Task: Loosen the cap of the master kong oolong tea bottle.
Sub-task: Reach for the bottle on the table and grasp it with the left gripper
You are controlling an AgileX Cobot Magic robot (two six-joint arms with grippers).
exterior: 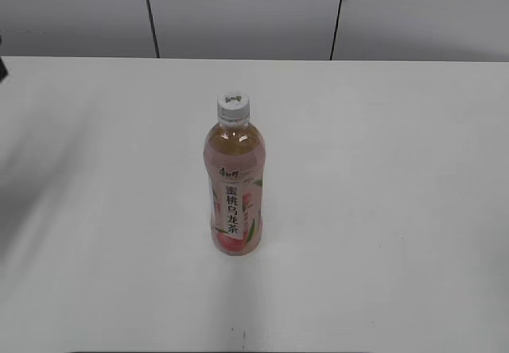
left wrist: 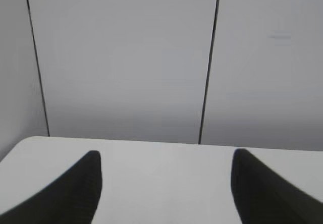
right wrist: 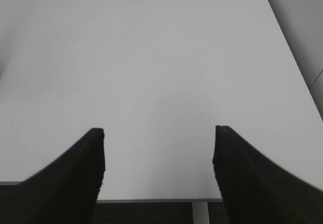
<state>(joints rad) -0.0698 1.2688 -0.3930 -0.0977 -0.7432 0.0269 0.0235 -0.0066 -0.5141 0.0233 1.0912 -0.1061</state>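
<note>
**Bottle upright on the table, both grippers spread and away from it**

Tea bottle first: the master kong oolong tea bottle [exterior: 234, 190] stands upright near the middle of the white table [exterior: 398, 170], its long axis vertical and its base planted on the surface. Its label faces the exterior camera, the black characters running down the white strip. The cap [exterior: 234, 106] sits on top of the bottle, pointing straight up, apparently screwed fully on, with a small dark mark on its upper face.

Judging by the amber tea reaching up to the shoulder, the bottle is nearly full, so it should be fairly heavy and steady on its base, yet tall and slim enough to tip if pushed high up. The thin clear wall will likely give under a hard squeeze, and the label film looks smooth and may slip. A sensible hold is 1 gripper around the body below the shoulder, the other on the cap's ribbed side, where the ridges offer purchase for twisting.

Around the bottle, nothing else is seen on the table. Only the right gripper's dark tip appears in the exterior view, at the far left edge. The left gripper [left wrist: 166, 193] has its 2 fingers held wide apart, holding nothing, facing the wall beyond the table edge. The right gripper [right wrist: 159, 176] is likewise spread and bare, looking across bare table; the bottle shows in neither wrist view.
</note>
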